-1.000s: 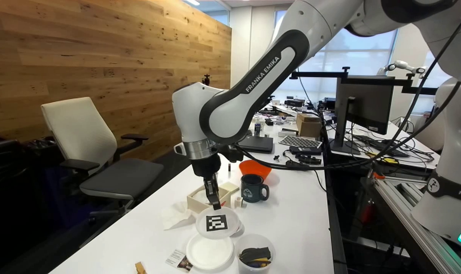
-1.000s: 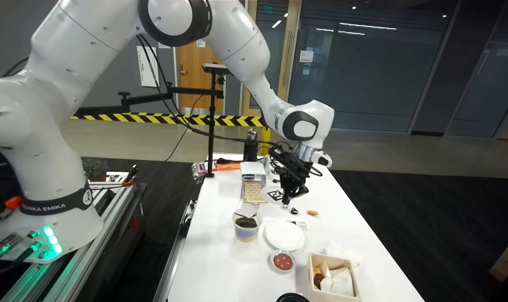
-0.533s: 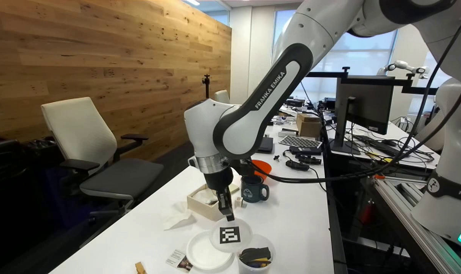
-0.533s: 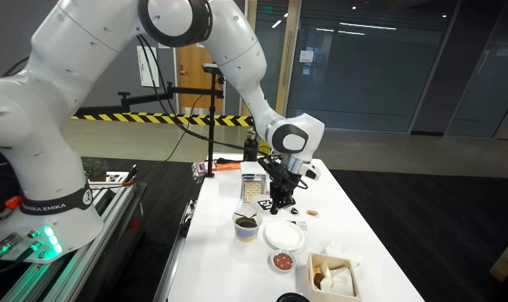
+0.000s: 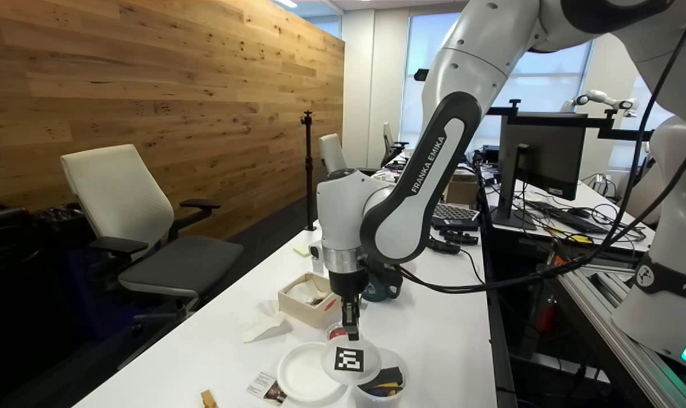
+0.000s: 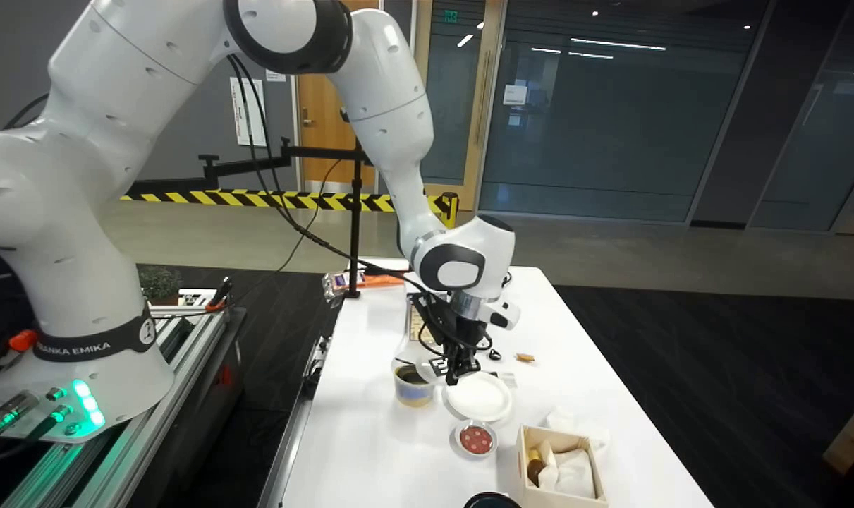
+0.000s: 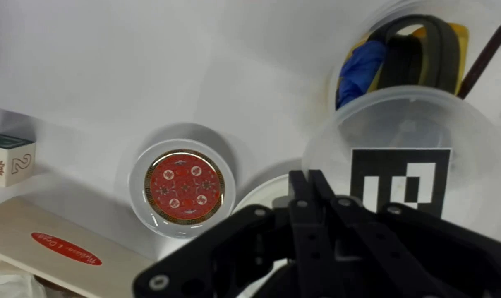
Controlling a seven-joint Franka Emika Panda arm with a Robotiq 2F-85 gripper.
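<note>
While the translucent lid (image 7: 399, 134) with its black-and-white marker (image 5: 349, 359) is pinched at its rim, the work looks partway along. Done: grip made, lid up off the counter (image 5: 433, 340). Outstanding, in my judgement: a resting place for the lid, and its release from the hand (image 7: 307, 176).

Lid position: beside the fingertips, overlapping part of the mouth of the uncovered tub (image 6: 414, 396) in the wrist view and in both exterior views. Contact between lid and tub: cannot tell. Lid looks close to level; slight tilt not ruled out. Tub holds dark, yellow and blue items.

Hand state: fingers drawn together, clamped on the lid's edge, so the lid sticks out to one side.

Pose: arm reaches out over the counter, bent at the elbow, forearm sloping down, fingers pointing downward. White plate (image 5: 306, 377) just beside the tub, partly behind the lid in an exterior view; red-patterned dish (image 7: 184, 186) near; wooden box (image 5: 304, 310) beyond the dish.
</note>
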